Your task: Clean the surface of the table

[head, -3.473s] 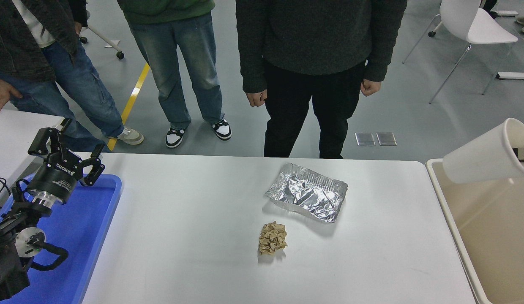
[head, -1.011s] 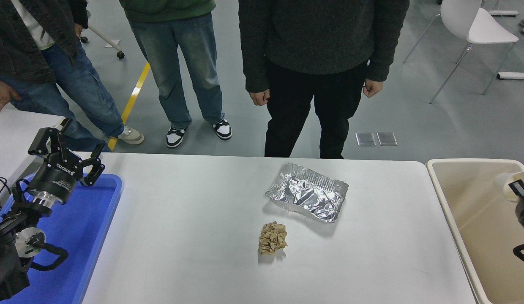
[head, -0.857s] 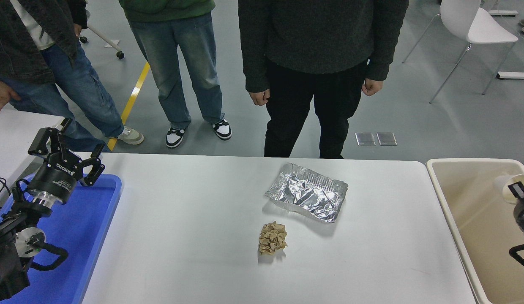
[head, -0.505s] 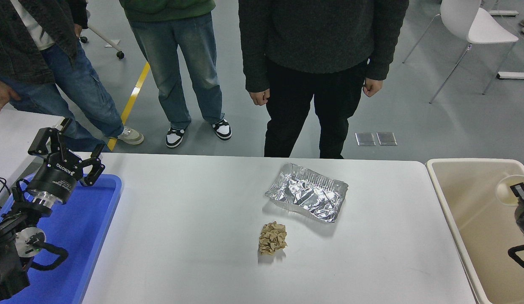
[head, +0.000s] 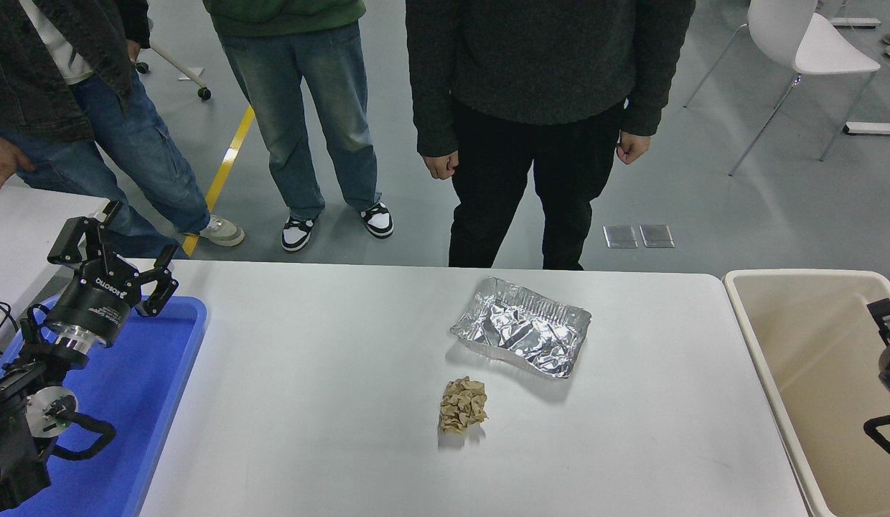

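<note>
Most table surface [head: 330,402] lies left of right gripper [head: 886,324].

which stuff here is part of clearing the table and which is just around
Part of the job:
table surface
crumpled foil packet lying on it
brown paper wad lying on it
beige bin
right gripper over the bin

Just around:
blue tray
left gripper, parked
white chair
people standing
</note>
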